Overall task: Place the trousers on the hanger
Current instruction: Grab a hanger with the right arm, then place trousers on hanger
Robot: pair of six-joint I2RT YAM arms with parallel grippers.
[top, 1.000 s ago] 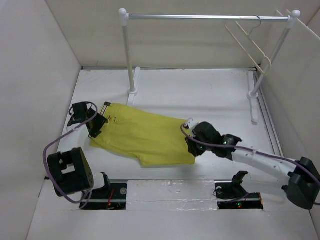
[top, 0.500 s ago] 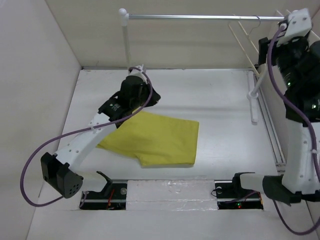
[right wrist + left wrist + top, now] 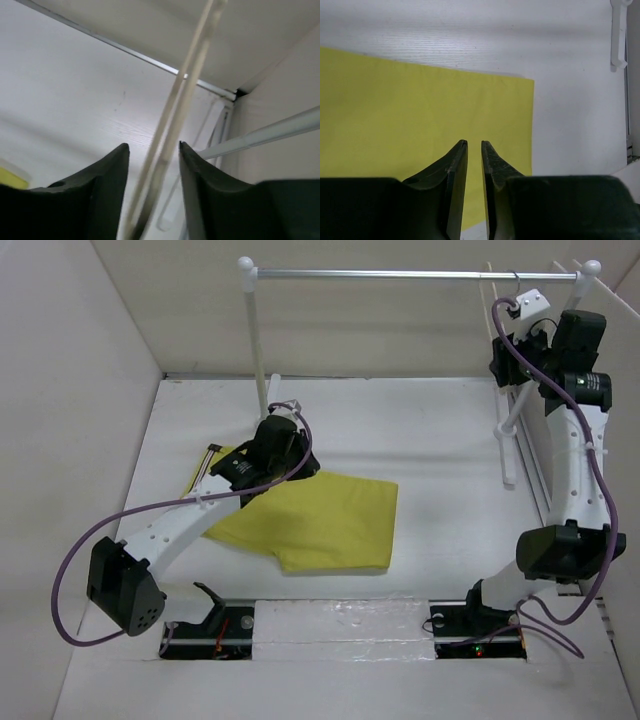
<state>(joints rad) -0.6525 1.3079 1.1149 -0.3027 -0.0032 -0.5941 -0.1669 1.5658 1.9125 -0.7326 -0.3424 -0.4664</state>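
Trousers [image 3: 320, 515] lie flat on the white table [image 3: 430, 430], left of centre, long axis roughly L-R. Mustard yellow, folded into one flat panel w/ a straight right edge. Not on anything else, well apart from the hanger.

Rail [image 3: 400, 274] runs across the back on white posts [image 3: 255, 350], silver bar on top.

L arm [image 3: 170, 525] reaches from the near-left corner out over the cloth. R arm [image 3: 570, 460] stands up tall at the far right, wrist up near the right end of the rail.

Hanger [image 3: 176, 107]: thin, cream, up at the right end of the rail. In the R wrist view one of its bars runs diagonally through the frame.

Right gripper [image 3: 153, 146]: fingers parted, straddling that bar. Bar sits in the gap nearer the right-hand finger, daylight on the other side. No clamp visible; can't tell if it touches.

Left gripper [image 3: 474, 144]: over the trousers' upper-left part. Fingers cracked apart by a sliver, nothing between them. Yellow cloth shows below and ahead. The tips don't touch the fabric.

Waistband [image 3: 207, 462]: striped, dark/white, at the trousers' left end, partly behind the L wrist.
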